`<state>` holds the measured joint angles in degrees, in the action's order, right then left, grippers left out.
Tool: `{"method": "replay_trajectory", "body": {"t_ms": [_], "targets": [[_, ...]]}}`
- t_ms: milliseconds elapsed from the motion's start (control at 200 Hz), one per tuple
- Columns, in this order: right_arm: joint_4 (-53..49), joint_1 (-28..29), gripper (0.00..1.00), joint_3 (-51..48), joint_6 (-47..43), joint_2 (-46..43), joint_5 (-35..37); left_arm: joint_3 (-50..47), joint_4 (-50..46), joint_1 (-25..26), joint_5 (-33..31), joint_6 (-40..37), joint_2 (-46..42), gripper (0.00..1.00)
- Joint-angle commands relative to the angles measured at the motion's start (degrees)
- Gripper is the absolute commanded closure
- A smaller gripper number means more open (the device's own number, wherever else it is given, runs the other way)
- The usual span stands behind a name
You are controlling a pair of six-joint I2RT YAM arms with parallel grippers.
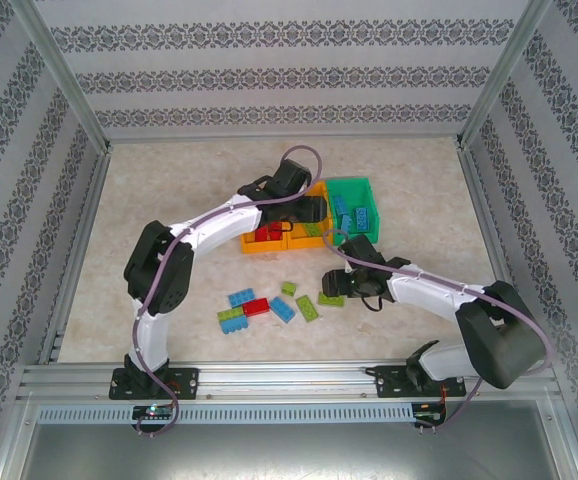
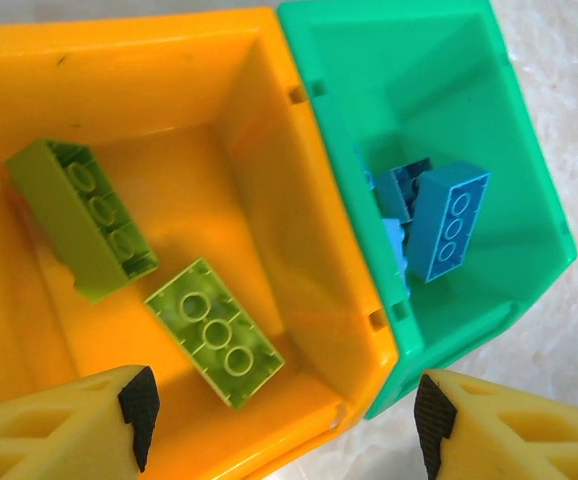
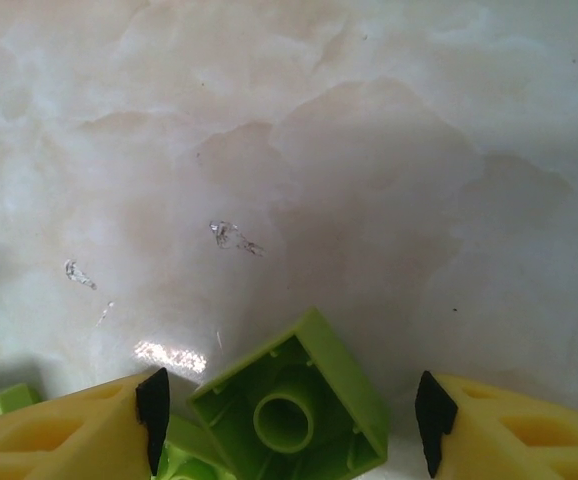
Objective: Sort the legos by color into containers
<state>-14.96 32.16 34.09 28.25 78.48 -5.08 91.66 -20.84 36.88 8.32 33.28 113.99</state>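
The containers stand in a row: an orange bin (image 1: pixel 251 243) with red bricks, a middle orange bin (image 2: pixel 259 120) and a green bin (image 2: pixel 489 120). In the middle orange bin lie two light green legos (image 2: pixel 214 330) (image 2: pixel 79 215); blue legos (image 2: pixel 449 220) lie in the green bin. My left gripper (image 2: pixel 284 420) (image 1: pixel 319 210) hovers open over the middle bin's near corner, with nothing between its fingers. My right gripper (image 3: pixel 289 420) (image 1: pixel 337 285) is low over the table, open, straddling a light green lego (image 3: pixel 299 400) that lies hollow side up, with a gap to each pad.
Loose legos lie on the table (image 1: pixel 169 200) in front of the bins: blue (image 1: pixel 240 297), red (image 1: pixel 257 307), and green (image 1: pixel 306 307) ones among them. A second green piece (image 3: pixel 184 455) sits beside the right gripper's left finger. Metal frame rails (image 1: pixel 269 375) edge the table.
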Motion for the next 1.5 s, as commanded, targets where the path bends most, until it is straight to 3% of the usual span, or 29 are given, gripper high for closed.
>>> {"method": "replay_trajectory", "body": {"t_ms": [0,729,984,1259,1494], "targets": [[-0.69,0.97,0.34,1.76,0.0,1.19,1.93,-2.02,3.61,-0.84,-1.1,0.82,-4.46,0.29],[-0.72,1.15,0.63,4.16,0.98,1.85,5.07,-11.0,5.27,-2.69,-2.4,2.14,-10.34,0.29],[-2.77,1.06,0.65,6.0,0.41,1.91,5.29,-13.97,5.39,-3.46,-3.35,2.49,-13.14,0.3],[-3.54,-0.18,0.65,15.56,-1.13,0.39,4.3,-20.58,4.48,-4.1,-5.41,2.14,-18.63,0.3],[-3.7,-3.73,0.65,29.9,-4.47,12.05,1.83,-24.98,0.98,-2.06,-4.17,-0.93,-20.39,0.3]]}}
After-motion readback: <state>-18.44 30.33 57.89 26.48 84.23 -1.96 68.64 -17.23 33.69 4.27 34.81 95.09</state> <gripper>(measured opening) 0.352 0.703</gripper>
